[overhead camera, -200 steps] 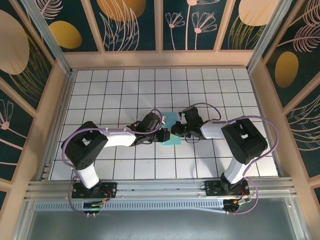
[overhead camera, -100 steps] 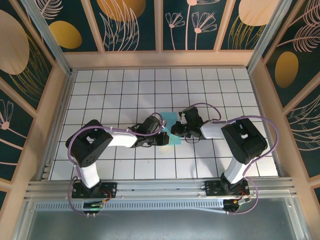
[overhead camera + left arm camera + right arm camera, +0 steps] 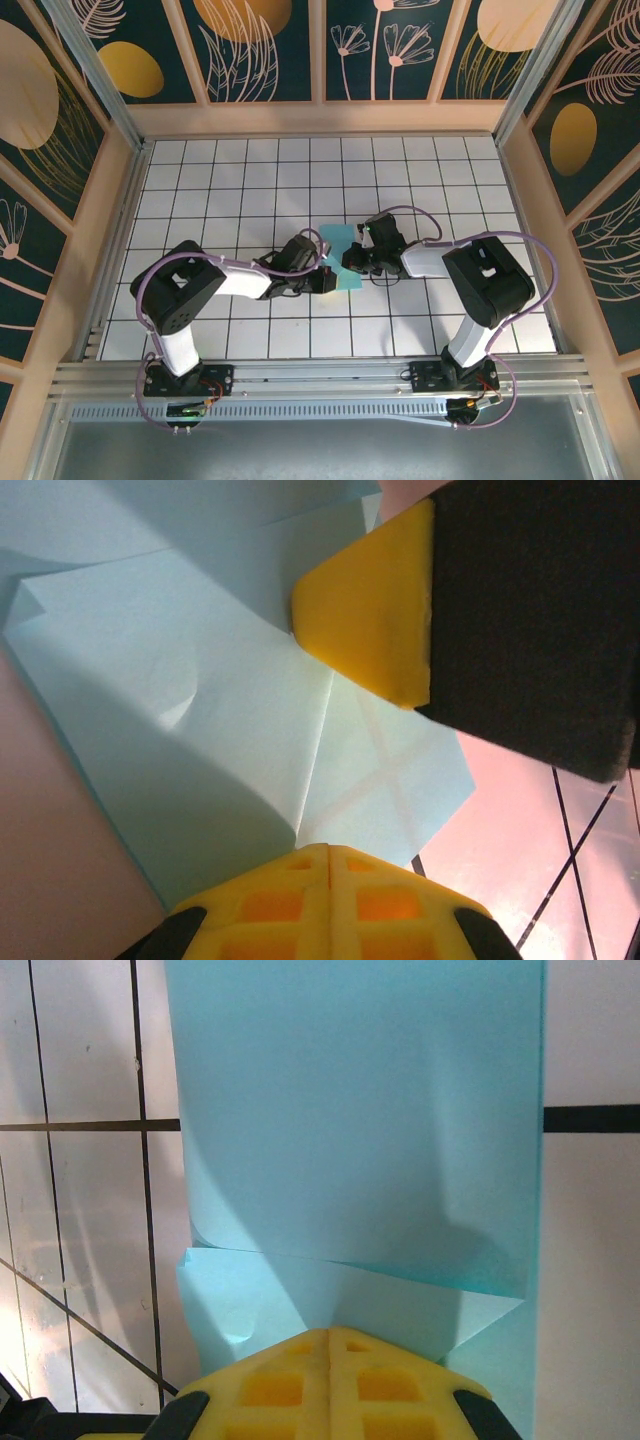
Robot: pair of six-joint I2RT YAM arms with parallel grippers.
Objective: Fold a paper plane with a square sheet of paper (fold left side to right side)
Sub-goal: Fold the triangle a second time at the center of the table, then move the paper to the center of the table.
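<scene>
Turquoise square sheet of paper (image 3: pixel 341 240), partly folded, lies mid-table; left gripper (image 3: pixel 328 860) and right gripper (image 3: pixel 328 1342), jaws together, rest on it; we judge any sideways drag could skew the crease.

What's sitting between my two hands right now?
The folded turquoise sheet of paper. In the top view it lies between the left hand and the right hand, both shut, with their tips at the paper from opposite sides.
</scene>
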